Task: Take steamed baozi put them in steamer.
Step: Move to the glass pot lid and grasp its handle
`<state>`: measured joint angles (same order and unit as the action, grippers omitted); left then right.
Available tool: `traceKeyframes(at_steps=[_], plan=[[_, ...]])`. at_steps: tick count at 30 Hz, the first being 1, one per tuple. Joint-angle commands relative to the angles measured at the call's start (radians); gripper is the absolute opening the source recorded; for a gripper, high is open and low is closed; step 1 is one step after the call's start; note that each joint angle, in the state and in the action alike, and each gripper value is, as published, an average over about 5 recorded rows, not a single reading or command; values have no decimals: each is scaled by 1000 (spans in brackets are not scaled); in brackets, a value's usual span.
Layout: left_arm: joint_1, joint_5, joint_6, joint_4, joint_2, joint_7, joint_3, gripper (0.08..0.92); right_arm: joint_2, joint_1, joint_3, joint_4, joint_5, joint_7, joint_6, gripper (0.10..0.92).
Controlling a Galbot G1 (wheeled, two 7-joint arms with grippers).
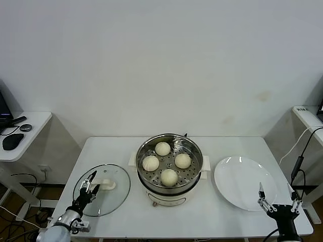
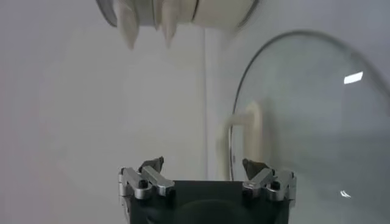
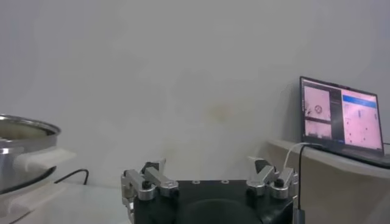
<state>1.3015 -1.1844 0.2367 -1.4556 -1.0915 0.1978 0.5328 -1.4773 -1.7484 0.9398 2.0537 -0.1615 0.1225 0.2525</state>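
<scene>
On the white bench [image 1: 212,212] the loading looks basically done: the steamer [image 1: 169,194] sits in the middle with all four steamed baozi [image 1: 169,177] already on its perforated tray, and the plate [image 1: 237,189] to its right is bare. My read is that nothing is left to carry over, so the next move is probably the glass lid [image 1: 113,199] lying flat on the steamer's left (if covering is even part of the job). That needs a clean pinch on its white handle [image 1: 107,184].

Left tool [image 1: 89,187] hangs over the lid's near-left edge, fingers spread wide, holding nothing. Right tool [image 1: 275,198] is high up by the plate's near-right rim, also wide and empty.

Room-wise: plain white wall, side desk [image 1: 30,126] with a mouse [image 1: 12,141] on the left, laptop [image 3: 342,119] off right.
</scene>
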Motion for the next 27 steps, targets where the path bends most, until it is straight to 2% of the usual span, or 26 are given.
traceKeyframes(at_steps=[1, 5, 8, 20, 27], plan=[[-135, -45, 1, 113, 3, -9, -14, 823, -10, -5, -2, 1, 4, -3, 13, 823], [-142, -43, -3, 119, -4, -8, -14, 822, -9, -4, -3, -4, 8, -3, 17, 823], [-143, -42, -3, 125, -8, -12, -15, 790, -10, -2, -7, -6, 9, -4, 18, 823], [-116, 27, 0, 108, -20, 14, -14, 455, -8, 2, -26, -4, 9, -7, 23, 823], [-23, 131, -31, -46, 0, 23, 2, 248, -4, 4, -35, -4, 16, -6, 25, 823]])
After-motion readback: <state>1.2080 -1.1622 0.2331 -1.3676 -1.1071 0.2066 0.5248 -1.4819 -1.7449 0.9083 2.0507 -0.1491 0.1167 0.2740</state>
